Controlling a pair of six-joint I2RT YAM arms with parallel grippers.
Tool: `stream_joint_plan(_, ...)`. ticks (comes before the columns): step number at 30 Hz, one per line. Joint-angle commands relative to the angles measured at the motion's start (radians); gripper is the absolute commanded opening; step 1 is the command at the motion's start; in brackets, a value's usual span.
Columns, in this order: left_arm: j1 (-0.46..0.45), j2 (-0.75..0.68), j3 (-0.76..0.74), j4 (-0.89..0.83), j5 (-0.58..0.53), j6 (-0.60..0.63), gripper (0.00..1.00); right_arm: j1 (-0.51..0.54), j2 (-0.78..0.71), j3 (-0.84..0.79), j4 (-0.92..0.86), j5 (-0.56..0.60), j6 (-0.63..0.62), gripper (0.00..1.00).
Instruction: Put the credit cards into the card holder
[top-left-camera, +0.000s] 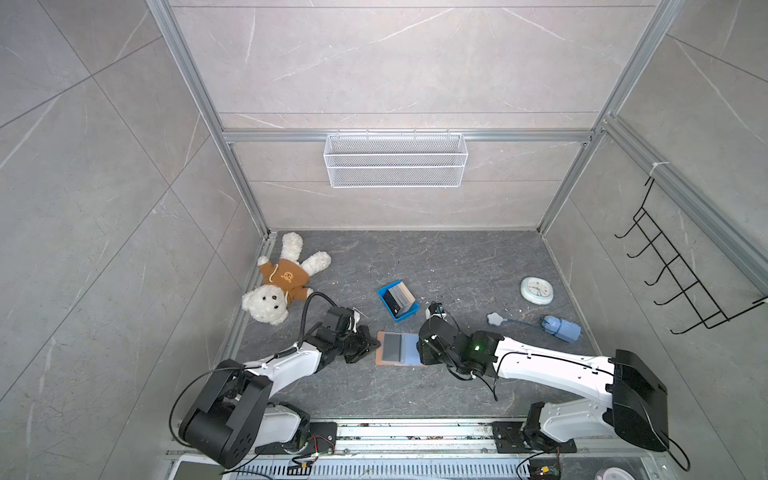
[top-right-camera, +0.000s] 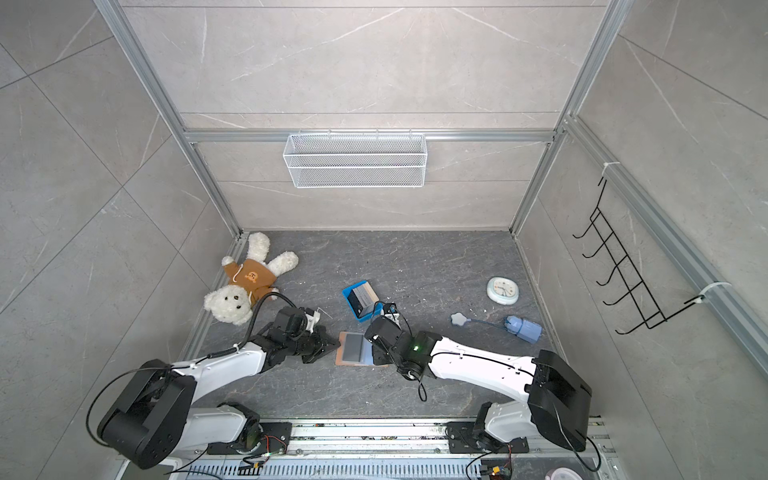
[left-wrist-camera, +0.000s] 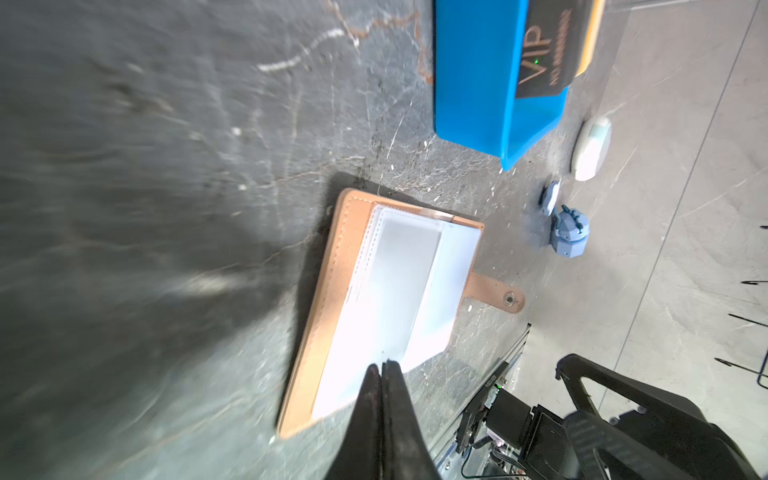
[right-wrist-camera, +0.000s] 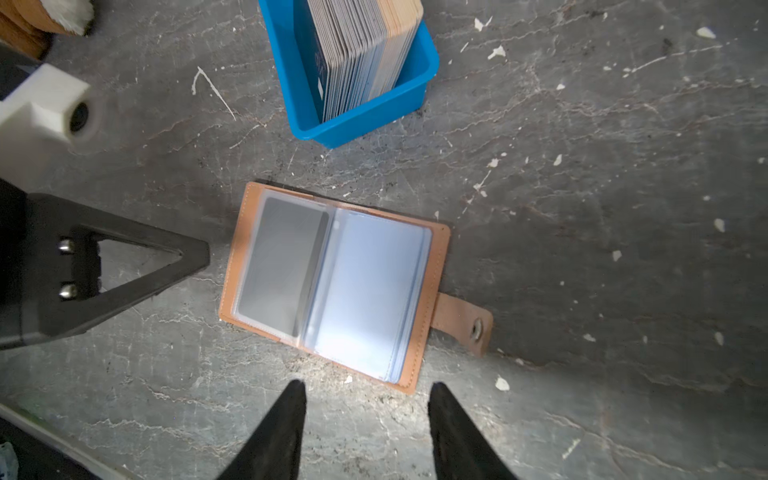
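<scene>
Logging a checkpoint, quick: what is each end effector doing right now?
Left end effector: closed, holding nothing.
Right end effector: open, empty, by the card holder.

Soft, even light fills both top views; the walls bow at the edges. In the left wrist view, the card holder just beyond the fingers glares white, and the counter beside them is smeared by blur.
</scene>
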Motion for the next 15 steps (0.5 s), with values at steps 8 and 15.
stream_joint_plan(8,0.020,-0.106,0.127,-0.228,-0.030,0.152,0.10,-0.021,-0.069,0.009,-0.001,0.066,-0.087,0.59)
stream_joint_plan(15,0.020,-0.122,0.176,-0.231,-0.062,0.176,0.13,-0.108,-0.077,-0.008,0.077,-0.024,-0.144,0.66)
